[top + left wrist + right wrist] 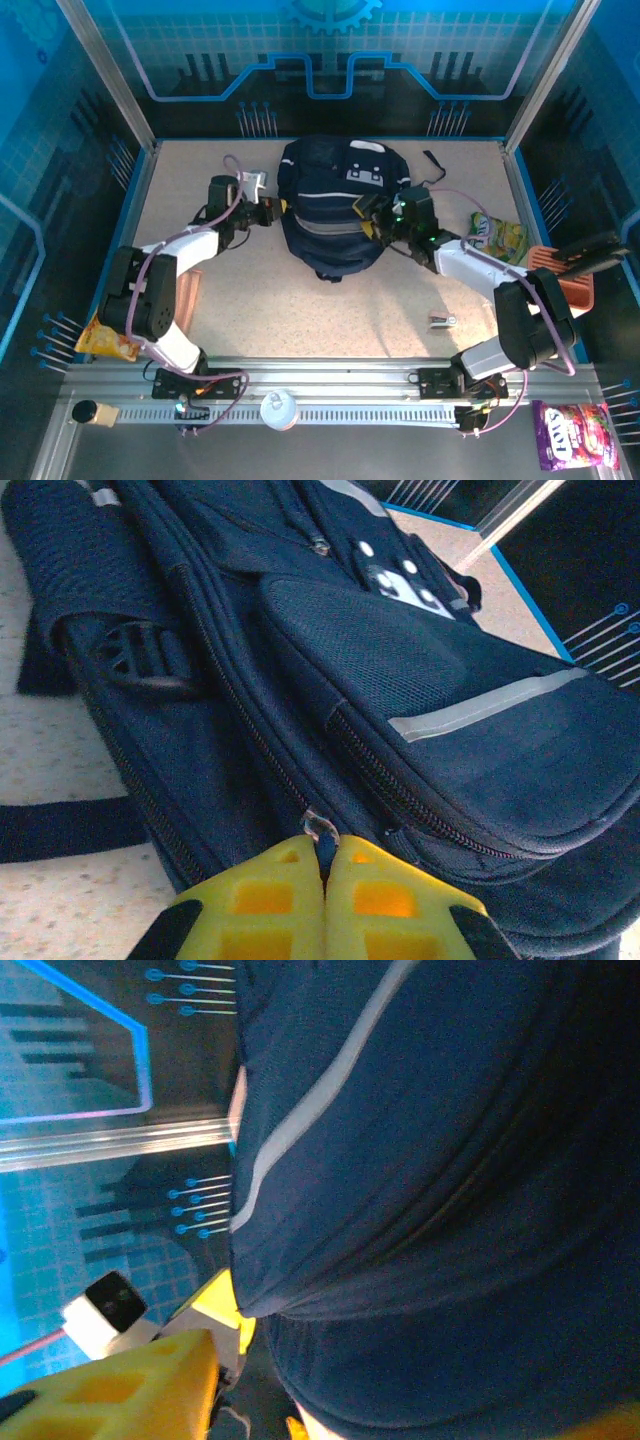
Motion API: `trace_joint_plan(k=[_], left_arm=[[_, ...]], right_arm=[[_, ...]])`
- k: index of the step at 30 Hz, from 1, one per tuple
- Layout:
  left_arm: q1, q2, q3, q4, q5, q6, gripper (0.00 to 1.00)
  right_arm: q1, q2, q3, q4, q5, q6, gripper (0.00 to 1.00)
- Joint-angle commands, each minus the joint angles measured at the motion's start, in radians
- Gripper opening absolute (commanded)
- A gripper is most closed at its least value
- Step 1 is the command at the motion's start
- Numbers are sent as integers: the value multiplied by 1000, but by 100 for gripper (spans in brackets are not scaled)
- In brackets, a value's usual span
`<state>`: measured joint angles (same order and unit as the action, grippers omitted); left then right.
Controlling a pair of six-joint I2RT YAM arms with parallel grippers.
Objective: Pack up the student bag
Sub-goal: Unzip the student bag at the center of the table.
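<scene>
The bag point(335, 225) lies mid-counter near the far edge. It looks soft, floppy and likely bulky, best worked by its zips. The left jaws pinch the zip pull point(318, 826). The right jaws are at the bag's side, and they are open.

Toward the back of the table point(300, 310), centred: bag point(335, 205). At its left edge, left gripper point(268, 212), pinching the zip pull point(318, 825). On its right side, right gripper point(378, 222). Right of the bag: packet point(500, 238), then basket point(572, 278) at the table's edge. Nearer, small item point(443, 320). At the left edge: second packet point(105, 340).
</scene>
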<state>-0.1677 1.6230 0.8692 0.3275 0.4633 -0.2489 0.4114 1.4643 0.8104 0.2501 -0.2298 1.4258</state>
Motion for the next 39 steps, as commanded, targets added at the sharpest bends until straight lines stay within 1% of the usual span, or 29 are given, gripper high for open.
trace_joint_plan(k=[1, 4, 6, 7, 9, 12, 17, 19, 20, 23, 24, 25, 27, 28, 30, 32, 39], left_arm=[[-55, -37, -38, 110, 15, -52, 0], [-83, -45, -78, 170, 29, -77, 0], [-95, -50, -92, 179, 42, -82, 0], [-99, -52, -99, 181, 45, -83, 0], [-102, -57, -113, 189, 59, -87, 0], [-101, -63, -120, 188, 65, -79, 0], [-101, -59, -104, 173, 79, -57, 0], [-99, -51, -97, 158, 78, -43, 0], [-99, -48, -98, 156, 71, -38, 0], [-82, -52, -92, 125, 8, -53, 0], [-70, -57, -89, 109, -18, -61, 0], [-57, -63, -87, 89, -49, -66, 0], [-29, -59, -71, 61, -64, -71, 0], [-11, -49, -58, 52, -64, -82, 0], [17, -20, -37, 70, -29, -111, 0], [32, 13, -10, 86, -23, -131, 0], [63, 118, 118, 78, -12, -118, 0]], right_arm=[[89, -34, 33, -89, 180, 44, 64], [156, -39, 56, -158, 308, 105, 65], [188, -35, 63, -198, 380, 145, 64], [199, -30, 95, -208, 407, 158, 62], [203, -12, 120, -235, 428, 176, 60], [201, 13, 141, -228, 443, 179, 56], [181, 58, 166, -213, 396, 168, 52], [170, 77, 171, -198, 378, 155, 49], [166, 87, 173, -190, 372, 145, 45], [152, 105, 158, -151, 341, 130, 23], [152, 106, 148, -139, 338, 125, 18], [152, 101, 139, -135, 338, 122, 14], [149, 88, 122, -120, 329, 109, 8], [145, 79, 116, -127, 317, 101, 6], [135, 61, 110, -141, 289, 73, 4], [126, 44, 103, -162, 257, 60, 3], [105, 6, 75, -174, 201, 44, 2]])
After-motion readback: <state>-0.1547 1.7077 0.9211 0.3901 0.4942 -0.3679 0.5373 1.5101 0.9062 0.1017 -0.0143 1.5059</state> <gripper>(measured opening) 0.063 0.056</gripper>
